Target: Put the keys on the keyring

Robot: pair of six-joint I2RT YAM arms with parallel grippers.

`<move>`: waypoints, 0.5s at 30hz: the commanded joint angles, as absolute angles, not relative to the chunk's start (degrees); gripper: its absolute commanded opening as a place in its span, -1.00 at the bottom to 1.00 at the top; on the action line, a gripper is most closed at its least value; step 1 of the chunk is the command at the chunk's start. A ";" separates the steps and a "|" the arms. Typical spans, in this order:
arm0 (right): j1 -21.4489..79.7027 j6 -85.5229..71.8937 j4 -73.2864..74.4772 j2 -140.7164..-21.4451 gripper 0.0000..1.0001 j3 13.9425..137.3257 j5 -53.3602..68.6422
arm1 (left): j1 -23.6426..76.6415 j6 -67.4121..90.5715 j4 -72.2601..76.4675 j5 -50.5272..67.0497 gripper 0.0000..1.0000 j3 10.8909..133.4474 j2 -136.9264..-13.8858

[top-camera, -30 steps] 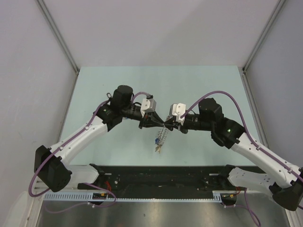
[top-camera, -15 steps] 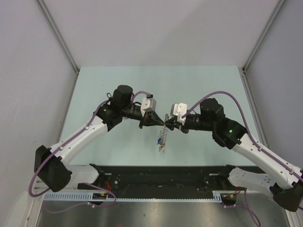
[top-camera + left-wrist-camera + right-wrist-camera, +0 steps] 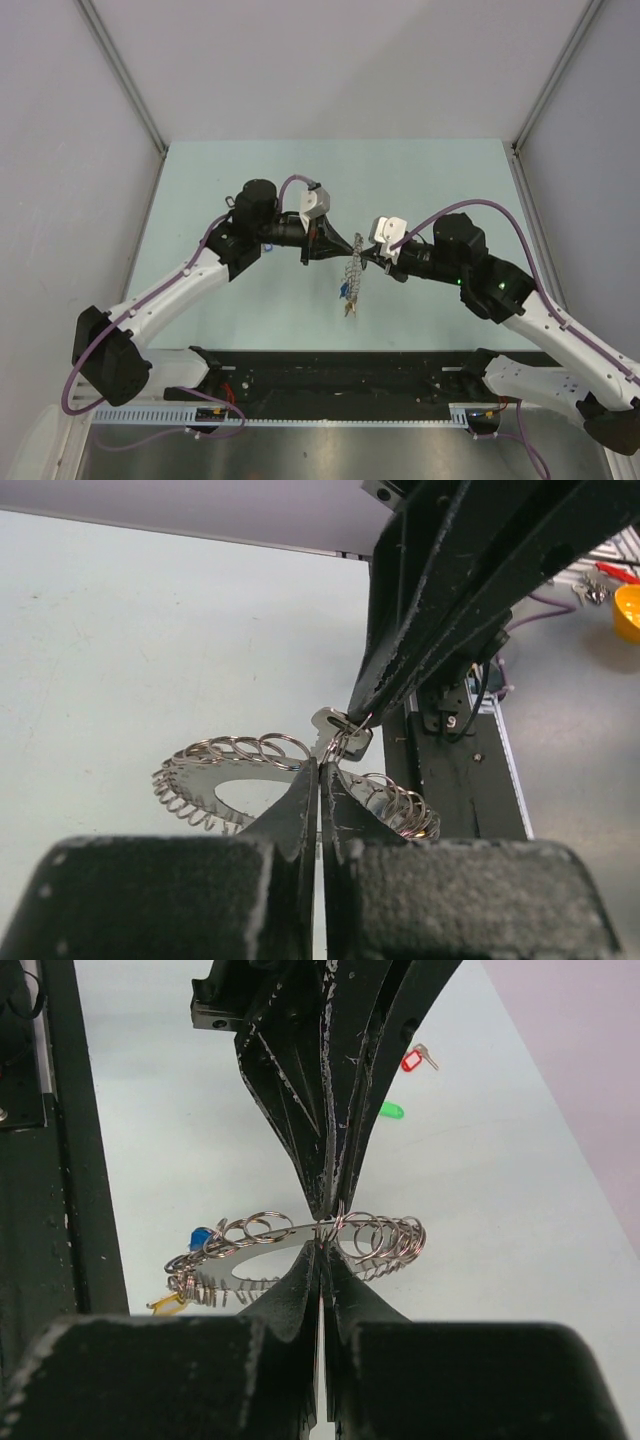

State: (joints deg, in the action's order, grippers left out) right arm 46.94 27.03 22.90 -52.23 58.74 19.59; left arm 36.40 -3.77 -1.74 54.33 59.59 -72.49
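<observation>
Just closed the left gripper [image 3: 351,244] on the wide silvery doughnut-shaped keyring of small coiled wire loops [image 3: 352,272]; was part open a sec ago. Pinches same ring from the opposite side w/ right gripper [image 3: 367,258], also shut tight, tips almost meeting at centre of top view. Has shifted ring a bit toward upper right of frame vs. before, w/ left wrist rolled over. Carries along, dangling at ring's lower end, small silver keys w/ blue and yellow plastic tags [image 3: 347,298], seemingly threaded on already. Leaves red-tagged key [image 3: 414,1058] and green tag [image 3: 392,1111] lying on pale green table [image 3: 150,1080], upper right of right wrist view, well apart from ring. Means, prob., ring now secured in a two-sided grip, ready for working a loop open; judging by those leftovers, task only partly done.
</observation>
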 commanded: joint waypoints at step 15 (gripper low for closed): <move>53.61 18.90 7.57 -50.19 -1.00 48.53 10.37 | 35.60 20.64 27.85 38.77 -0.99 47.65 -63.20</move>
State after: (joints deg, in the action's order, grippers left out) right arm 52.36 22.33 13.56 -51.83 52.18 11.38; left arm 36.25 13.72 13.69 45.15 49.84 -67.96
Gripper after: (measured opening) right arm 0.009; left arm 0.005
